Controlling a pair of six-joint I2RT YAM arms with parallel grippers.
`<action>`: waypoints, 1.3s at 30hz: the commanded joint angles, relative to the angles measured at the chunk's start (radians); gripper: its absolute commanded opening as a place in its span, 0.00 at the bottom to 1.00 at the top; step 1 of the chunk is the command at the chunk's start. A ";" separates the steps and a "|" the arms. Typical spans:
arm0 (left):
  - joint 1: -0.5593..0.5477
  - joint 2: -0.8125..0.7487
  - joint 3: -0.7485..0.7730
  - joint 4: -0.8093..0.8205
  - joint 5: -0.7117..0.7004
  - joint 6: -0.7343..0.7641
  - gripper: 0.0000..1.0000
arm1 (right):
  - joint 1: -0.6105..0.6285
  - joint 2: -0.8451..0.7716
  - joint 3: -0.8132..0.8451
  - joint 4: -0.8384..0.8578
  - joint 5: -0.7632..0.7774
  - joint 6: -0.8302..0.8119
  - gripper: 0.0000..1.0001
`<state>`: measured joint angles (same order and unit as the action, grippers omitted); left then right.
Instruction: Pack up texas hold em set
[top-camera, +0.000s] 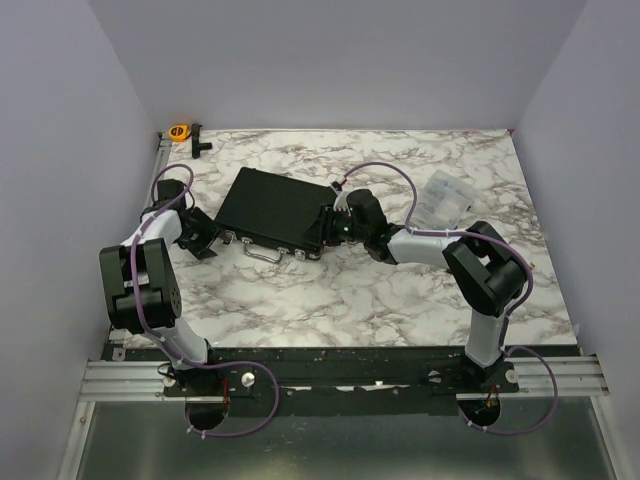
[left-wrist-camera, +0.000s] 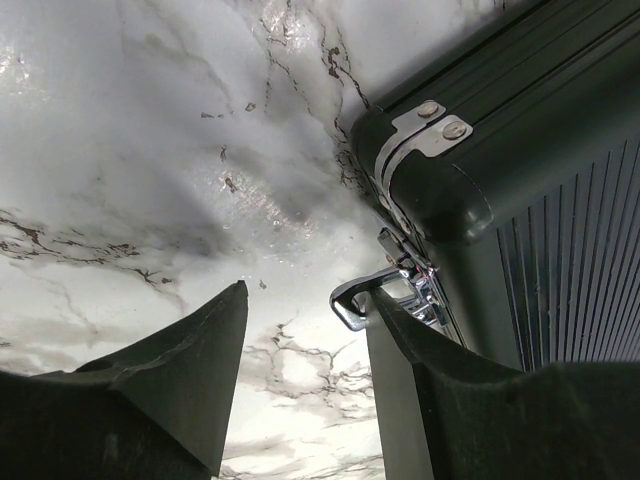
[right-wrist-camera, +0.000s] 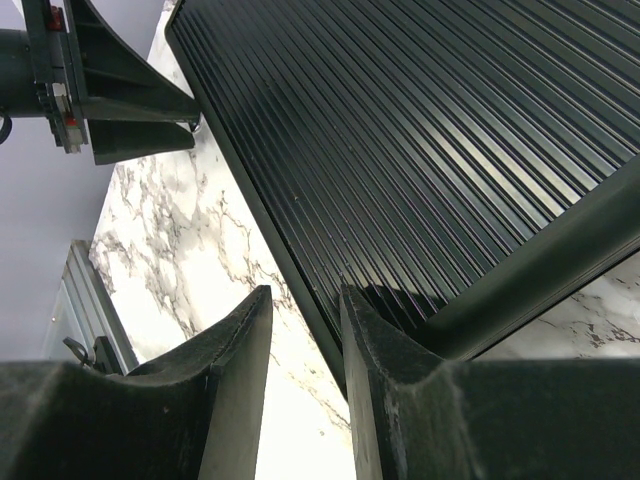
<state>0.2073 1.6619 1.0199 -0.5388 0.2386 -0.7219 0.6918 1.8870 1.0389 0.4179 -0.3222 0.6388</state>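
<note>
Top external view: the black rectangular hinged case (top-camera: 272, 208) with silver corners is seen shut, lying flat and skewed on the white marble-patterned table (top-camera: 400, 290), left of centre. Whatever is inside is concealed by the lid. The silver handle (top-camera: 262, 252) is located on the near long side.

The left gripper (top-camera: 205, 240) is positioned at the near-left corner of the case, and the right gripper (top-camera: 335, 225) at its right end. Contact at either point cannot be determined from above.

In the left wrist view, the left gripper (left-wrist-camera: 305, 300) is shown wide apart with nothing held. A silver latch (left-wrist-camera: 385, 290) is partly covered by one dark finger (left-wrist-camera: 420, 360), and a riveted silver corner bracket (left-wrist-camera: 420, 125) is visible above it. The rest of the case is cut off by the frame edge.

In the right wrist view, the right gripper (right-wrist-camera: 305, 295) is parted by a narrow gap through which table and the case's edge are seen, and nothing is gripped. The ribbed lid (right-wrist-camera: 420, 150) fills the upper right of the frame, and its edge passes behind one finger (right-wrist-camera: 390, 370).

Bare table is available on the near side and to the right. A clear plastic bag (top-camera: 445, 200) lies well apart at the right, and an orange tape roll (top-camera: 179, 131) is set in the far-left corner.
</note>
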 joint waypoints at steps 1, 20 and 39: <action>-0.003 0.020 0.025 -0.011 -0.023 0.017 0.50 | -0.008 0.041 -0.028 -0.076 0.000 -0.008 0.37; -0.048 0.133 0.188 -0.189 -0.107 -0.018 0.51 | -0.009 0.047 -0.024 -0.070 -0.017 0.000 0.36; -0.051 0.071 0.133 -0.161 -0.033 -0.088 0.52 | -0.008 0.049 -0.023 -0.068 -0.025 0.002 0.36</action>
<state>0.1612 1.7538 1.1862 -0.7300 0.1272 -0.7387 0.6914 1.8912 1.0389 0.4225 -0.3389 0.6540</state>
